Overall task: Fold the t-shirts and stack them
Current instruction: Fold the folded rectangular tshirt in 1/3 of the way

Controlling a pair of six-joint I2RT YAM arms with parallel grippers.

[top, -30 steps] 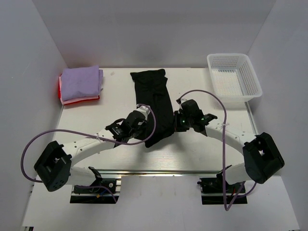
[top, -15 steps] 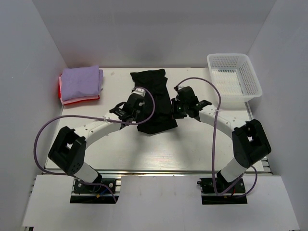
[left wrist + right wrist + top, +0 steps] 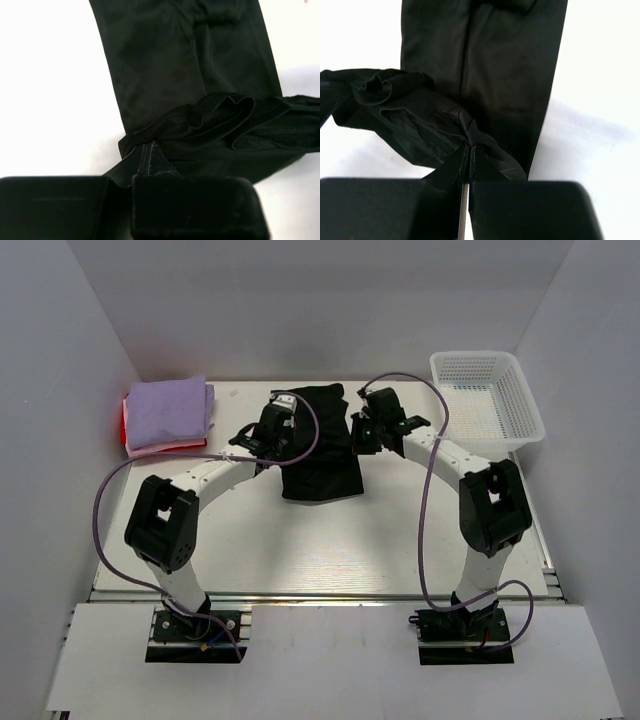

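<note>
The black t-shirt (image 3: pixel 322 458) lies as a long folded strip at the back middle of the table, its near end lifted and carried back over itself. My left gripper (image 3: pixel 277 425) is shut on the shirt's left edge, and the pinched cloth (image 3: pixel 165 131) shows in the left wrist view. My right gripper (image 3: pixel 366 426) is shut on the right edge, with the bunched hem (image 3: pixel 470 136) between its fingertips. The lavender t-shirt (image 3: pixel 168 411) lies folded at the back left on top of the red-pink t-shirt (image 3: pixel 160 448).
A white mesh basket (image 3: pixel 486 396) stands at the back right corner. White walls close in the table on the left, back and right. Purple cables loop from both arms over the table.
Both grippers have moved away from me toward the back wall, carrying the black shirt's near end up over the rest. The shirt now looks much shorter.
</note>
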